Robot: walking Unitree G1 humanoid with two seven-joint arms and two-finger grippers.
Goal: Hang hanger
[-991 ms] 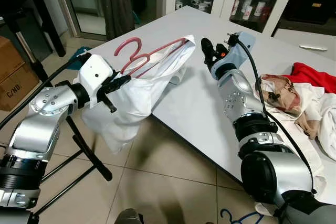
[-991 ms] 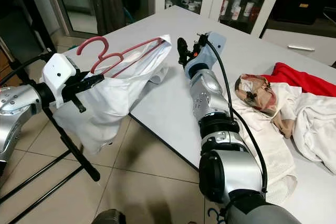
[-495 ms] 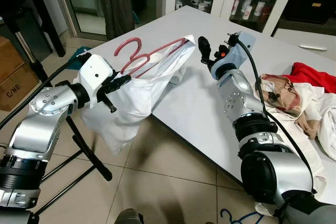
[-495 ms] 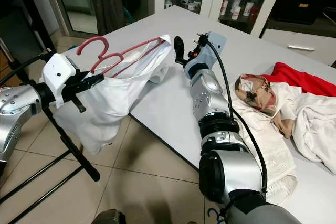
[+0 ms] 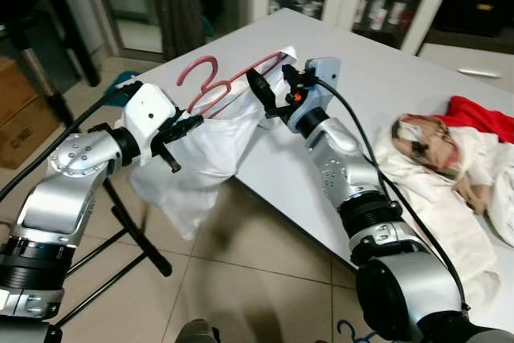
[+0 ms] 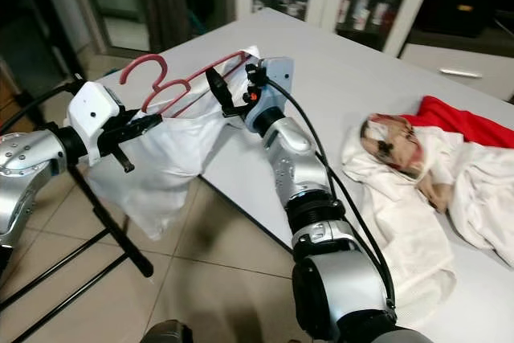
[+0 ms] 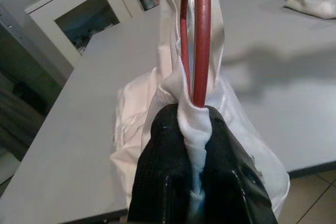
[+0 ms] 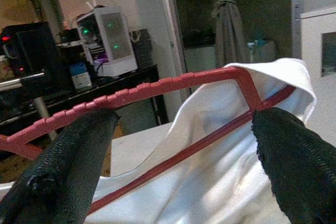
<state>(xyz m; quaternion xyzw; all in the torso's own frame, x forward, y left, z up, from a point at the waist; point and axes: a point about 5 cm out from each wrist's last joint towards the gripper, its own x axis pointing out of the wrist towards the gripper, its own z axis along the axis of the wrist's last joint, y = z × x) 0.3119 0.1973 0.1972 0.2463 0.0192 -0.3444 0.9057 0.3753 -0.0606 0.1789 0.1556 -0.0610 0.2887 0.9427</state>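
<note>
**Two grippers, one hanger: taking a second hold before hanging**

My left gripper [image 5: 183, 128] is clamped on one end of a red plastic clothes hanger [image 5: 233, 84], pinching it through the white cloth garment [image 5: 205, 162] draped over it. In my left wrist view the two black fingers [image 7: 165, 177] press together on the fabric-wrapped hanger bar. The hanger is held in the air just off the near corner of the white table [image 5: 353, 126], its hook pointing up and away from me, and the garment hangs below it toward the tiled floor [image 5: 265, 279].

My right gripper [image 5: 269, 95] is at the hanger's other shoulder. Its fingers are spread wide, one [image 8: 63, 156] on either side of the hanger's far corner, not closed on anything.

I judge the step in hand is getting a second grip. To do it well I should close on the bare red bar near the corner rather than on loose cloth, keep the left hold firm so the hanger stays level, and leave the hook free. A black metal rack [image 5: 120, 222] stands beside my left arm, probably the rail.
</note>
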